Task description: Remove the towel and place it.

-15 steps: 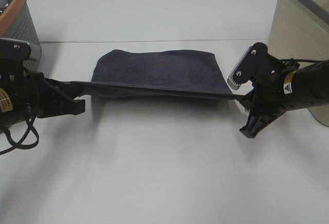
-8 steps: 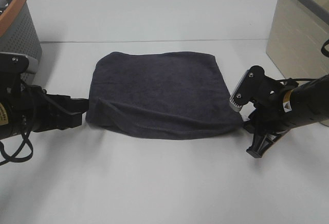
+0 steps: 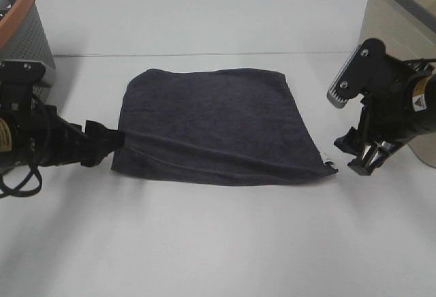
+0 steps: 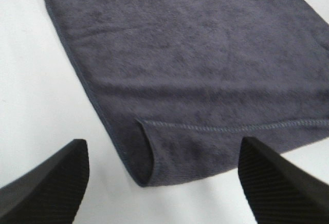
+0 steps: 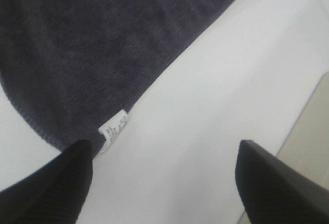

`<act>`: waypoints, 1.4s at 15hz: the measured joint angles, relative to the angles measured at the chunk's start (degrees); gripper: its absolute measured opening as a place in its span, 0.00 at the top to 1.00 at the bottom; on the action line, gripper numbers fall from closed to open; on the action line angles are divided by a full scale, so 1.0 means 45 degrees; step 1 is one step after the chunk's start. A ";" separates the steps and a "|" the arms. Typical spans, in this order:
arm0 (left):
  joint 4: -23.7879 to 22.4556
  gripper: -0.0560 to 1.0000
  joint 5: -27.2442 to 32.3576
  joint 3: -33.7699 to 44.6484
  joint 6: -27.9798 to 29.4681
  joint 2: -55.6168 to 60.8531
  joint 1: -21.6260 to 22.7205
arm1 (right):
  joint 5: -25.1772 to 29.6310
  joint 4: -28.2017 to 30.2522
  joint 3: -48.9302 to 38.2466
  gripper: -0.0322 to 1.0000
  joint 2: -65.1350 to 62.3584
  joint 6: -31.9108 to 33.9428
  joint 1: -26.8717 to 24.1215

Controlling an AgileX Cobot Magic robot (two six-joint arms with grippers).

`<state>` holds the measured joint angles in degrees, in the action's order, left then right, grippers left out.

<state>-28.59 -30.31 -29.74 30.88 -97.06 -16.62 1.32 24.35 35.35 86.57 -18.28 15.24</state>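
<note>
The towel (image 3: 216, 125) lies flat on the white table (image 3: 204, 242) at mid-frame, its white tag (image 5: 113, 130) at the lower right corner. My left gripper (image 4: 162, 183) and right gripper (image 5: 162, 183) both stand wide apart, holding nothing, beside the towel's near corners

- The left arm (image 3: 34, 137) reaches in low from the left side, wrist roughly level.
- The left gripper (image 4: 162, 175) has its jaws spread wide, nothing between them.
- The right arm (image 3: 409, 106) comes in from the right, angled downward.
- The right gripper (image 5: 164, 183) likewise stands wide apart and empty.
</note>
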 joint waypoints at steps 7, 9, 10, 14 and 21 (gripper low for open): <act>0.0255 0.24 0.9613 -0.6875 -0.0789 0.1159 0.0000 | 0.2661 -0.1935 0.4125 0.24 -0.1706 0.1795 0.0000; 0.3030 0.24 1.3254 -1.0695 -0.3985 0.0904 0.0216 | 0.5437 -0.2101 0.7601 0.24 -0.0968 0.3030 -0.0025; 0.4686 0.24 1.4744 -1.2236 -0.5488 0.0573 0.0611 | 0.6621 -0.2190 0.9040 0.24 -0.0497 0.3450 -0.0025; 0.8493 0.24 1.9773 -1.7456 -0.7741 -0.0929 0.2470 | 1.2898 -0.2496 1.5763 0.25 0.2292 0.4062 -0.0025; 0.5755 0.24 2.2154 -1.7927 -0.5895 -0.0076 0.3463 | 1.5126 -0.3692 1.7940 0.25 0.3310 0.4062 -0.0025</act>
<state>-2.69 69.39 -110.41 4.35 -97.40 -1.03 69.39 7.73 116.08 101.47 0.00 15.13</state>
